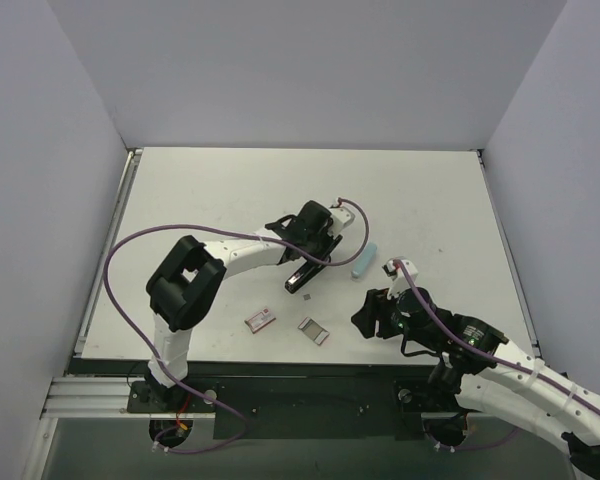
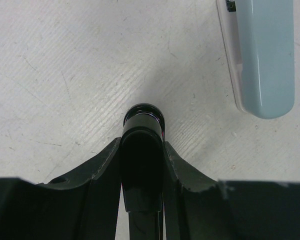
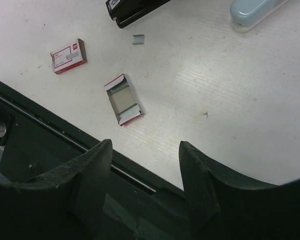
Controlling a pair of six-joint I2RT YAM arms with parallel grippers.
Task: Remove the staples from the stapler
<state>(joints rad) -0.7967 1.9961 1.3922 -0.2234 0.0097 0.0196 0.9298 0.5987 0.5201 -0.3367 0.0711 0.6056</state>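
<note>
Two box parts at the left, near the front edge of the bench (image 1: 200,200): a shut red-and-white box (image 3: 68,56), then an open tray (image 3: 122,99) just to its right, flat, apart, untouched. Likely meant as the landing spot for loose metal.

Slightly farther back, one short strip of staples (image 3: 138,39), loose on the bench just beside the stapler (image 3: 135,10). Judged already out; no telling from here about any strip inside.

Next, the stapler itself: black, slim, slanted across mid-bench. Gripped near one end by the left gripper (image 2: 141,145), fingers (image 2: 102,167) closed against both flanks, rounded black tip poking out ahead. Low, on or just over the bench, hard to say which. Held this way, most likely, to steady the body and free the rail end for emptying.

Right of that, a pale blue piece (image 2: 260,55), flat on the bench, near the gripped tip yet not touching. Perhaps lying there to be clear of the work; unclear whether part of the stapler.

Far right, the right gripper (image 3: 145,145): spread open, holding nothing, hanging over the front part of the bench, well apart from stapler and staples. Placed, seemingly, to wait clear of the left arm. Next, by this reading: reach back and left, draw out any remainder, avoid knocking the tray.
</note>
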